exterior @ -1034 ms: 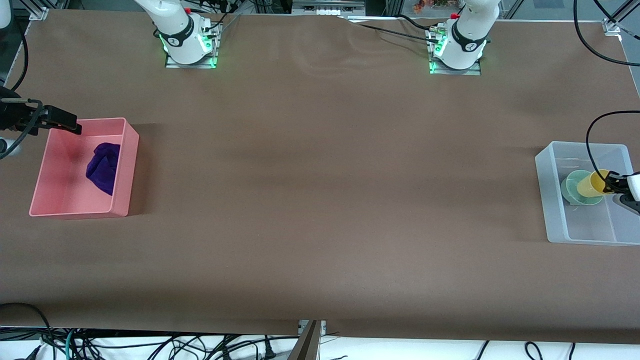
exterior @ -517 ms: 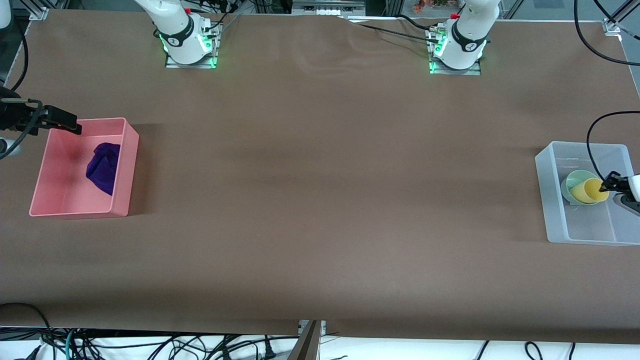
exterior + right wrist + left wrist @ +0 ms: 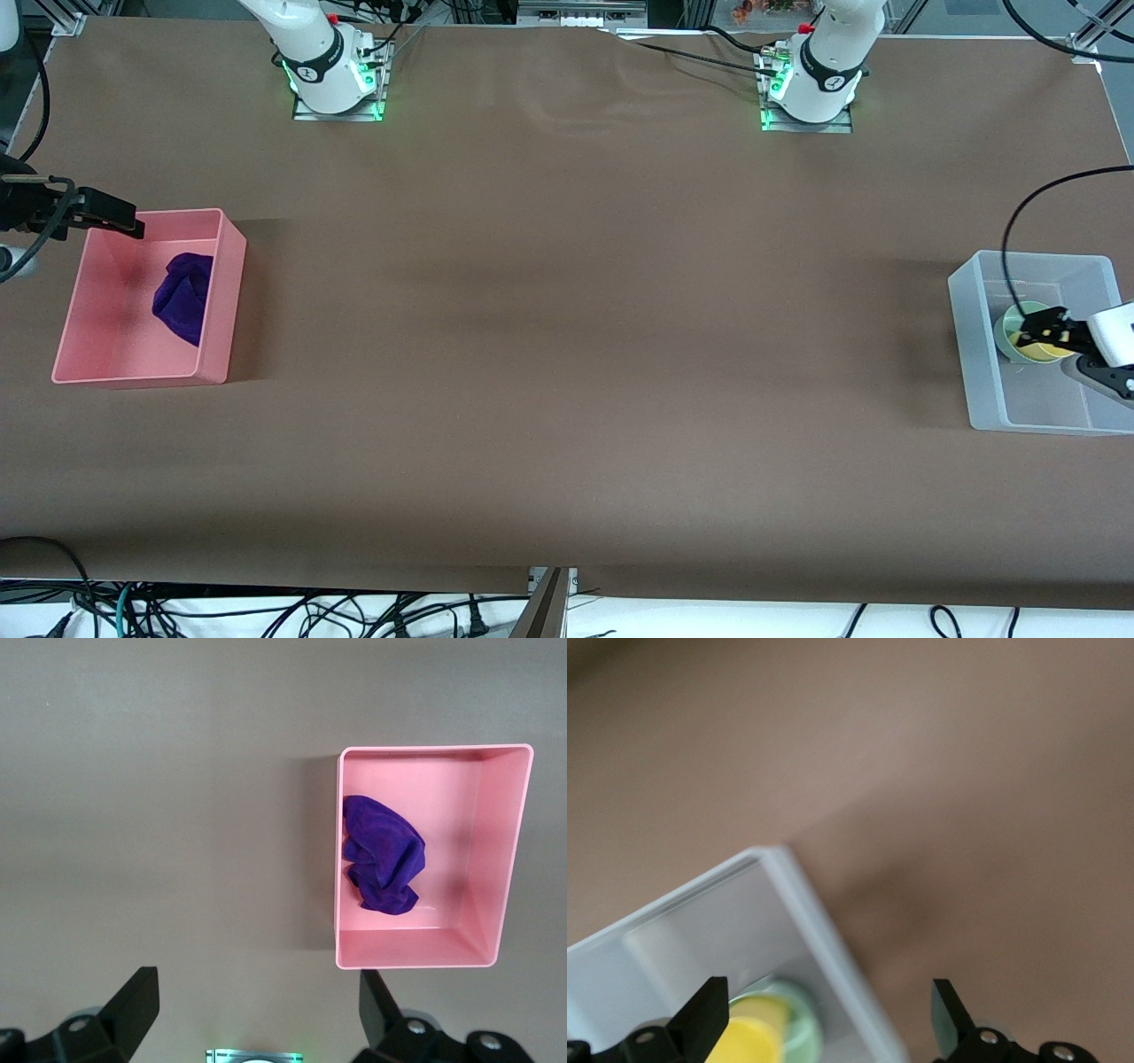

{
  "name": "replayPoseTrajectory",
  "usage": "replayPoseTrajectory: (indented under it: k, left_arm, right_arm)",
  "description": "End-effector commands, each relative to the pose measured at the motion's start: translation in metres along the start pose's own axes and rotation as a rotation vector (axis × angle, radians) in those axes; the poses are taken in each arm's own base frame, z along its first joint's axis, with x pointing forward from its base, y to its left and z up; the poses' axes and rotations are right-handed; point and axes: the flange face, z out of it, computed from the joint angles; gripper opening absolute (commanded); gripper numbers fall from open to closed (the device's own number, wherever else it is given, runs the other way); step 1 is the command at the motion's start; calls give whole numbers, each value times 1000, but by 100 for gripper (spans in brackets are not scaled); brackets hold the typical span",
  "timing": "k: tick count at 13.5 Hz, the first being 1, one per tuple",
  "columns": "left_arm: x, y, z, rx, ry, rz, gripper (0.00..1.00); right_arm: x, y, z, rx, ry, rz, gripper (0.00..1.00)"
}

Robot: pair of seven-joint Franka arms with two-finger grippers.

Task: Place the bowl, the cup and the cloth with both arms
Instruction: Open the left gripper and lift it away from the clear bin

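- cup (image 3: 1036,351): yellow, sits inside the bowl (image 3: 1004,332), both in the clear bin (image 3: 979,292) at the left arm's end of the table. Left wrist view shows the cup (image 3: 751,1036) nested in the bowl's mint rim (image 3: 802,1034), hard against the clear bin's wall (image 3: 824,939) on the side toward the table's middle.
- bowl: upright on the clear bin's floor, in the half farther from the front camera. Only a green crescent shows around the cup.
- left gripper (image 3: 1045,330): directly over the cup and bowl, inside the clear bin's outline. Fingers spread wide in the left wrist view (image 3: 828,1019), nothing between them; released.
- cloth (image 3: 183,296): purple, bunched, lies in the pink bin (image 3: 142,379) at the right arm's end of the table. It rests against the pink bin's wall that faces the table's middle. Right wrist view shows the same: cloth (image 3: 382,855) pressed to one long wall of the pink bin (image 3: 416,957), the rest of the floor bare.
- right gripper (image 3: 111,217): over the pink bin's corner farthest from the front camera, on its outer side, well clear of the cloth. Fingers apart in the right wrist view (image 3: 257,1010), holding nothing. This arm waits.
- table (image 3: 567,354): brown cover, both bins well apart at its two ends.
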Motion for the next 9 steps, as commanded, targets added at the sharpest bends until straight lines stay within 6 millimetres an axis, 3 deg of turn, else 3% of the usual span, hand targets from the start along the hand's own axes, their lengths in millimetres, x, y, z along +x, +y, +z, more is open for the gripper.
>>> replayPoseTrajectory:
  k: [1, 5, 6, 9]
  left_arm:
    - [22, 47, -25, -63, 5, -112, 100]
    - [42, 108, -75, -86, -33, -198, 100]
    - [41, 125, -93, -54, -25, -189, 100]
    - [18, 169, -110, -36, -50, -274, 100]
  right_arm:
    - [1, 2, -6, 12, 6, 14, 100]
    - [1, 3, -6, 13, 8, 16, 100]
    - [1, 3, -6, 11, 8, 16, 100]
    - [1, 3, -7, 13, 9, 17, 100]
